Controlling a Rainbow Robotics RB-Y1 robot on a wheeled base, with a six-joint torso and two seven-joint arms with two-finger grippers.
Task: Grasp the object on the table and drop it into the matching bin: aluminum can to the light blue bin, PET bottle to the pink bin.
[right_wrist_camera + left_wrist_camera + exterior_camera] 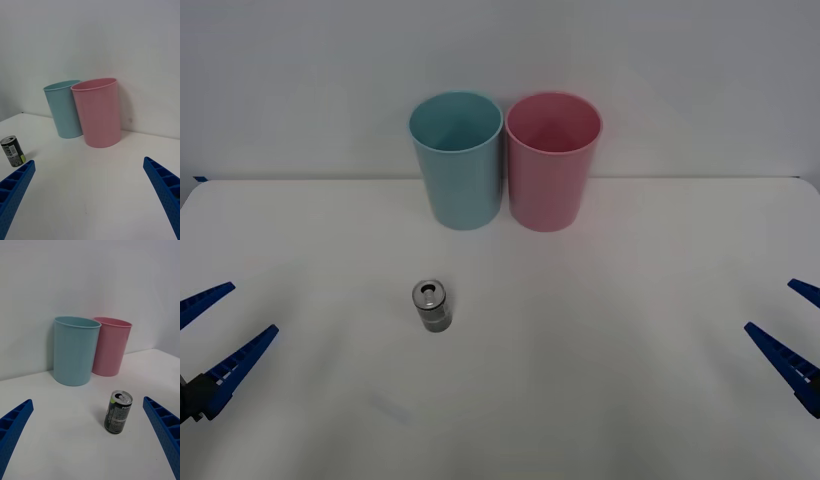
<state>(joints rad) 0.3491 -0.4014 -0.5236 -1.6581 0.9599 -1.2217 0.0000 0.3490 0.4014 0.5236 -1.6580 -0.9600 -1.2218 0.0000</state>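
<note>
A small silver-grey aluminum can with a dark label stands upright on the white table, left of centre; it also shows in the wrist views. Behind it the light blue bin and the pink bin stand side by side, touching, against the wall. My left gripper hovers open at the left edge, well short of the can. My right gripper is open at the right edge, far from everything.
A plain white wall rises just behind the bins. The table's back edge runs along it. Broad bare tabletop lies between both grippers and the can.
</note>
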